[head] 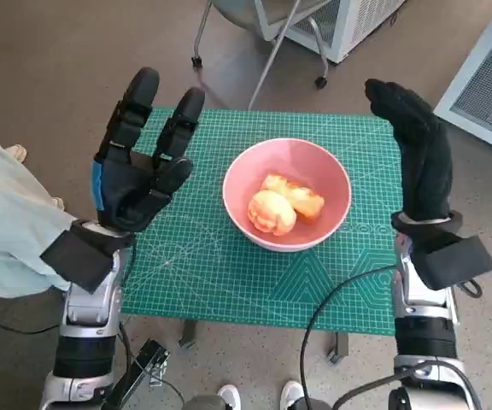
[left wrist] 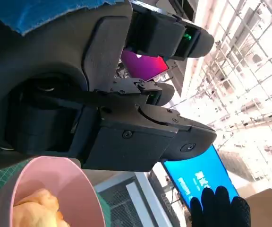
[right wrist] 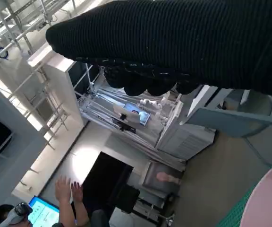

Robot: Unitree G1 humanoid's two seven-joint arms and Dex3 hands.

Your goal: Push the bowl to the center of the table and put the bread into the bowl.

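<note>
Only rightward: person [right wrist: 72, 203] (hands raised)

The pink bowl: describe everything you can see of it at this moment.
The bowl is round, pale pink, smooth and glossy, perhaps plastic or ceramic. It stands upright on the green cutting mat, near the middle of the table. Inside lie two pieces of golden bread, touching each other. Neither hand touches it: the left hand is raised to one side, the right hand to the other, both holding nothing. The left wrist view shows its rim and wall close up.
</note>
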